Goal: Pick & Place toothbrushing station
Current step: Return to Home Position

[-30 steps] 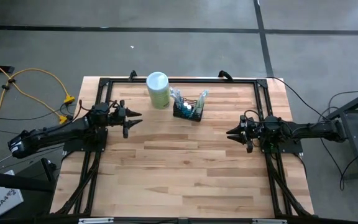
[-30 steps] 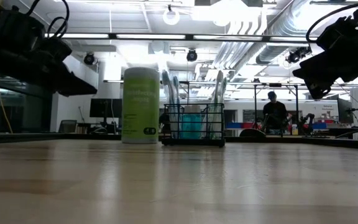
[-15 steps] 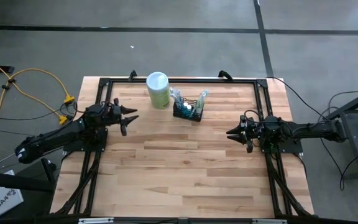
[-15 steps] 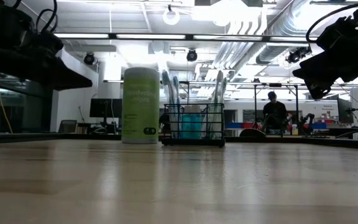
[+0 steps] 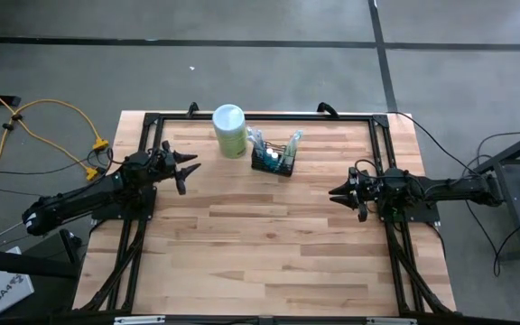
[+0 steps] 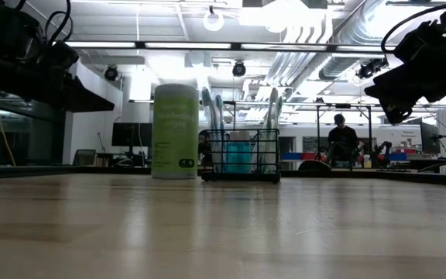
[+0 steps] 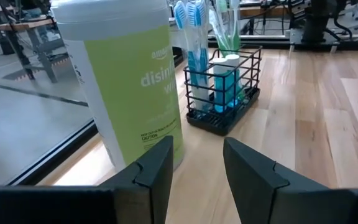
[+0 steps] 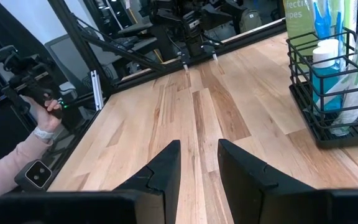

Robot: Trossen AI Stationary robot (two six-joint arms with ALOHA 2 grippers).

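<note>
Toothbrushing station (image 5: 273,161) stands well apart from left gripper (image 7: 197,152) and right gripper (image 8: 199,152), fingers narrowly parted, empty.

Robotics lab: exposed ceiling ducts (image 6: 313,35), concrete floor (image 5: 242,68), yellow cables (image 5: 39,110).

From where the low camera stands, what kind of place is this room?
Probably a robotics lab or workshop: exposed ceiling ducts, a person at other work benches behind, and a left arm and right arm mounted at this wooden table.

Black wire basket (image 7: 199,119), blue toothbrushes (image 7: 189,37), pale green white-lidded canister (image 7: 129,81)
</note>
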